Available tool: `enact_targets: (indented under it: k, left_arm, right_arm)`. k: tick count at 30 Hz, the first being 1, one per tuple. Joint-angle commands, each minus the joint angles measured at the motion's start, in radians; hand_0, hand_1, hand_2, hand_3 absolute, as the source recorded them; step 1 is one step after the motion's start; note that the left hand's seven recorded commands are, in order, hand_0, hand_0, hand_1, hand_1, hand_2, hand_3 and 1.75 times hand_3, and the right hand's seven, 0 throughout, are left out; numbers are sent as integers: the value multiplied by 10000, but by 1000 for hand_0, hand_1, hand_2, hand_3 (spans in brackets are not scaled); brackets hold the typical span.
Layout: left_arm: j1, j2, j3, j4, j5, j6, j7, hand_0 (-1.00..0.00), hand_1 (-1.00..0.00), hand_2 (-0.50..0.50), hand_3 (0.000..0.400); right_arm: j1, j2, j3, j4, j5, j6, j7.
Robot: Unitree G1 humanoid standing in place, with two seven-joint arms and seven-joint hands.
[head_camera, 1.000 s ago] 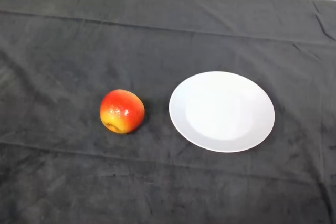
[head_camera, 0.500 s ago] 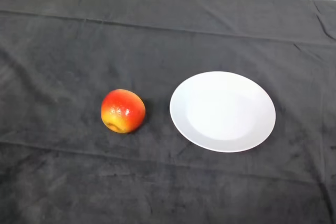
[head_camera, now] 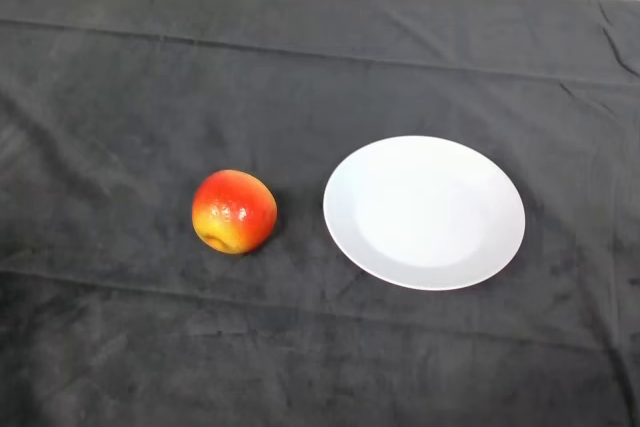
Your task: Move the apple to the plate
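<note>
Red-yellow apple (head_camera: 234, 211) sitting on dark cloth (head_camera: 120, 87), mid-table, toward left edge; white plate (head_camera: 424, 212) lying near, toward right edge, not touching.

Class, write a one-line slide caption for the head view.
Red-yellow apple sits on dark cloth, left of an empty white plate.

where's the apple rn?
In the head view the apple sits on the dark cloth, left of centre, just left of the white plate and not touching it.
</note>
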State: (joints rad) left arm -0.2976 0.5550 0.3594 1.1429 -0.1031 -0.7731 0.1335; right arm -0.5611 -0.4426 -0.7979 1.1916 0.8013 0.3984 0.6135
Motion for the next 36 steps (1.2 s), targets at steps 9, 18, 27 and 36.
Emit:
enact_targets:
  k: [9, 18, 27, 36]
  left_arm:
    - [-53, -434, -776, -1536, 708, 350, 473, 0, 0, 0, 0]
    - [280, -615, -1212, -2928, 1113, 991, 597, 0, 0, 0, 0]
    - [529, -837, -1626, -4092, 1469, 1640, 678, 0, 0, 0, 0]
    - [601, -1119, -2084, -4815, 1824, 2229, 767, 0, 0, 0, 0]
  right_arm:
    - [-92, -274, -154, 125, -57, 27, 128]
    - [-80, -258, -150, 89, -60, 26, 112]
    - [-64, -239, -143, 42, -63, 26, 91]
    - [-48, -221, -136, -4, -64, 28, 68]
